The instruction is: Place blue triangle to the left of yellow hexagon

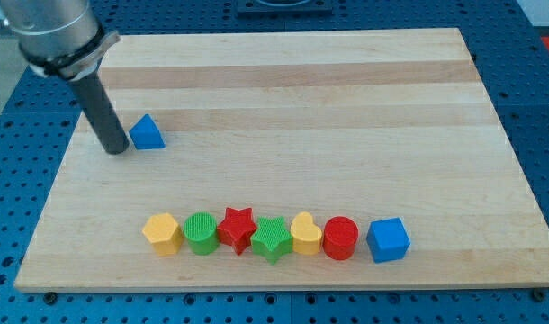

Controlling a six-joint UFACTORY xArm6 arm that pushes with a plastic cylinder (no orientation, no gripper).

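Observation:
The blue triangle (147,132) lies on the wooden board (283,90) at the upper left of the view. My tip (117,149) rests on the board just to the left of the blue triangle, close to it or touching its left side. The yellow hexagon (162,234) sits at the left end of a row of blocks near the view's bottom, well below the blue triangle.
The row runs rightward from the yellow hexagon: a green cylinder (202,233), a red star (238,228), a green star (272,238), a yellow heart (305,233), a red cylinder (340,238) and a blue cube (387,239). The board lies on a blue perforated table (537,54).

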